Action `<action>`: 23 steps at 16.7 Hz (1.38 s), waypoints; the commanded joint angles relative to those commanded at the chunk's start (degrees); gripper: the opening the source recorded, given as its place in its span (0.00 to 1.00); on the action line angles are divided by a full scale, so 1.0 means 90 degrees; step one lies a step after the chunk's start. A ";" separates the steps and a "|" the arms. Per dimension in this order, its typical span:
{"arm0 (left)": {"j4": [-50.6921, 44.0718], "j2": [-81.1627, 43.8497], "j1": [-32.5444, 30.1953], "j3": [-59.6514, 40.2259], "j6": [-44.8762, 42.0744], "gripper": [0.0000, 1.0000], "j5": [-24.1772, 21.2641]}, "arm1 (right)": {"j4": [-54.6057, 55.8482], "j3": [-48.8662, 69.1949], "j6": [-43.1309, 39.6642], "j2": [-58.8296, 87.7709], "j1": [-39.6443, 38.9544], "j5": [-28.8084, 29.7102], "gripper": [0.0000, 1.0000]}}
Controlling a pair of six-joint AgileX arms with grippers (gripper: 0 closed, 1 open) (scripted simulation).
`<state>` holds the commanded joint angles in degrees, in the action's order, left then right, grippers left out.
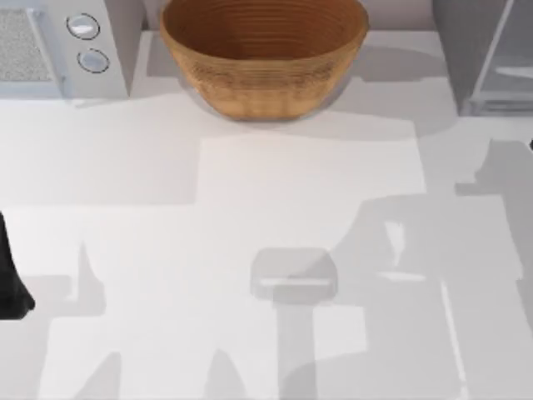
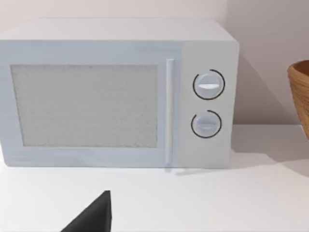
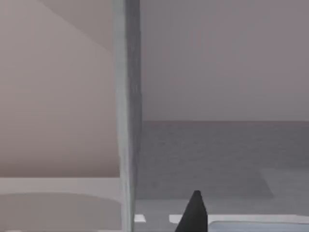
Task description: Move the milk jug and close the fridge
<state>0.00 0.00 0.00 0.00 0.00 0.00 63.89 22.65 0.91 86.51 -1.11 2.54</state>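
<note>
Left gripper [image 2: 94, 216] sits low by the table's left edge, facing the white microwave [image 2: 116, 94] in the far left corner, and honestly I can't tell if that claw is apart or together. Same story for the right gripper [image 3: 193, 215], which is close up against the fridge [image 1: 475, 50] in the far right corner. Big woven basket [image 1: 264, 54] sits at the far edge between the two.
</note>
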 joint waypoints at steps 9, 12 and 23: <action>0.0000 0.0000 0.0000 0.0000 0.0000 1.00 0.0000 | 0.0024 0.0434 -0.0024 0.0410 0.0100 -0.0164 0.00; 0.0000 0.0000 0.0000 0.0000 0.0000 1.00 0.0000 | -0.0011 0.1443 -0.0078 0.1279 0.0326 -0.0421 0.00; 0.0000 0.0000 0.0000 0.0000 0.0000 1.00 0.0000 | -0.0768 0.5347 -0.0080 0.4855 0.1369 -0.1374 0.00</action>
<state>0.00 0.00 0.00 0.00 0.00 0.00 56.98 70.77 0.18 130.20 11.21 -9.83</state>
